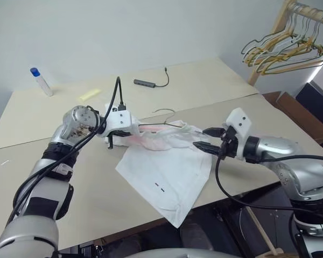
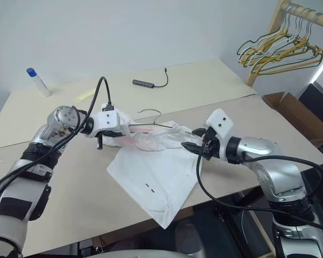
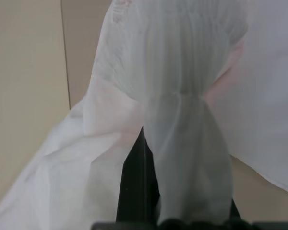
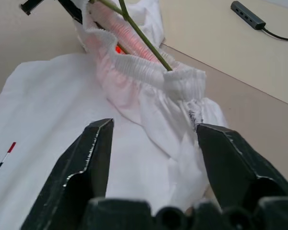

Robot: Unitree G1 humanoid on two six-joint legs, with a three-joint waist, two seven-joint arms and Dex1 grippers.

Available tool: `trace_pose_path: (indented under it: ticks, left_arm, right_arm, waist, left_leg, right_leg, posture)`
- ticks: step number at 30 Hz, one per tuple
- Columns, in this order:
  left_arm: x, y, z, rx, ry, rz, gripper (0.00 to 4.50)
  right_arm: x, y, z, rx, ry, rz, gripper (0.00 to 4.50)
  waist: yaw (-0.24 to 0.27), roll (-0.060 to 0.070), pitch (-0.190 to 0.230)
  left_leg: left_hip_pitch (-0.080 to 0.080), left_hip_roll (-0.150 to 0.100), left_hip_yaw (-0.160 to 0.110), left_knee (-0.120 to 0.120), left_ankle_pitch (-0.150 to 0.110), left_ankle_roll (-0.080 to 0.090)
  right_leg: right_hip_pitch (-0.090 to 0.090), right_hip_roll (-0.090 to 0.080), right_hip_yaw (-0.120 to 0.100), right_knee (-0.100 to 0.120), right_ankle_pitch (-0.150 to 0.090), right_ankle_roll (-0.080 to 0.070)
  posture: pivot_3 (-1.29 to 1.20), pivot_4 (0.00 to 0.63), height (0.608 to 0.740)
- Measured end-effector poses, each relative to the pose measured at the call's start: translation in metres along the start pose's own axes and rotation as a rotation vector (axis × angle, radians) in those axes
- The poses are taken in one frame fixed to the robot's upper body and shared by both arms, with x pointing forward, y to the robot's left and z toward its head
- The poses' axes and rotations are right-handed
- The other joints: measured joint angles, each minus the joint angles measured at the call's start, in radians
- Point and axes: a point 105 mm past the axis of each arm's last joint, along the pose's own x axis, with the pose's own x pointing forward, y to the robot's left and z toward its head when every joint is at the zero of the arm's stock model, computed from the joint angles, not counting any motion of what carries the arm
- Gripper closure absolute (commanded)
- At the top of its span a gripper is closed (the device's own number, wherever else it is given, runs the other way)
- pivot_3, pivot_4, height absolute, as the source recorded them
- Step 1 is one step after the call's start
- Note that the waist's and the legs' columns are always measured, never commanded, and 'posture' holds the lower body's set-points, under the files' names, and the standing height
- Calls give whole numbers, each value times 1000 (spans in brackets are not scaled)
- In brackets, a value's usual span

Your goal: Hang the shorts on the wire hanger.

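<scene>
1. The shorts (image 1: 169,169) lay in the middle of the head-camera frame, on the near beige table (image 1: 86,215). The lower part was spread flat toward the bottom edge of the table, and the elastic waistband was bunched and lifted a little along the upper side.
2. The wire hanger (image 1: 162,124) was at the waistband, in the centre of the frame. Its thin arm ran into the gathered band, and its curved hook (image 1: 164,111) stood out above the fabric on the upper side.
3. The left gripper (image 1: 114,141) was at the left end of the waistband, left of centre. In the left wrist view a fold of white fabric hung directly in front of its black fingers (image 3: 134,191), which were pressed together on the shorts.
4. The right gripper (image 1: 207,138) was at the right end of the waistband, right of centre. Its two black fingers (image 4: 91,158) were spread wide, with the bunched waistband between and in front of them. Whether the fingers touched the fabric could not be told.
5. In the right wrist view the olive wire entered the gathered waistband near the top centre, and a pink stain showed on the fabric beside it.
6. A small black-and-red mark (image 1: 160,186) was on the flat part of the shorts.
7. On the far table, at the upper part of the frame, a dark USB hub (image 1: 145,83) with a cable lay, and a white bottle with blue cap (image 1: 41,81) lay at upper left.
8. A bunch of yellow and tan hangers (image 1: 282,51) hung on a wooden rack in the upper right corner.
</scene>
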Motion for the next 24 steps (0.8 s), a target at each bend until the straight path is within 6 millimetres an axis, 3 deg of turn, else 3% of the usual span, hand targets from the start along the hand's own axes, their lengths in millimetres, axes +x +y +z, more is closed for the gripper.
trace_pose_path:
  ticks: [1,3,7,10,17,20,24]
  left_arm:
    - [0,1,0,-2,0,5,4500]
    - [0,1,-1,-3,0,7,4500]
    - [-2,3,5,13,-16,7,4500]
    - [-5,5,15,37,-47,10,4500]
    - [-9,8,31,65,-95,22,4500]
    - [-10,7,36,75,-110,18,4500]
    - [-13,5,35,83,-108,17,4500]
  right_arm:
    - [-1,-5,-2,-5,15,-20,180]
    - [0,-16,-1,-18,35,-52,180]
    - [9,-33,29,-139,41,-66,180]
    - [19,-42,40,-223,115,-35,180]
    - [49,-42,24,-298,341,146,180]
    - [60,-42,15,-312,397,178,769]
    - [62,-43,22,-321,402,207,2182]
  waist:
    - [-1,0,0]
    - [-8,0,0]
    - [-24,0,0]
    - [-32,0,0]
    - [-34,0,0]
    - [-35,0,0]
    - [-35,0,0]
  left_leg:
    - [0,0,0,0,0,0]
    - [0,0,1,0,0,0]
    - [1,1,1,0,0,0]
    - [0,1,1,0,0,0]
    - [0,0,1,0,0,0]
    - [0,0,1,0,0,0]
    - [-4,-2,1,0,0,0]
  right_leg:
    - [0,0,0,0,0,0]
    - [-1,0,1,1,0,0]
    - [-1,1,0,1,0,0]
    - [-1,1,0,1,0,0]
    - [-3,0,0,2,0,0]
    - [-4,0,1,4,0,-1]
    - [-10,-3,0,7,0,-1]
  posture:
    - [-268,0,740]
    - [-263,0,740]
    - [-258,0,740]
    - [-250,0,740]
    - [-227,0,740]
    - [-218,0,740]
    - [-222,0,740]
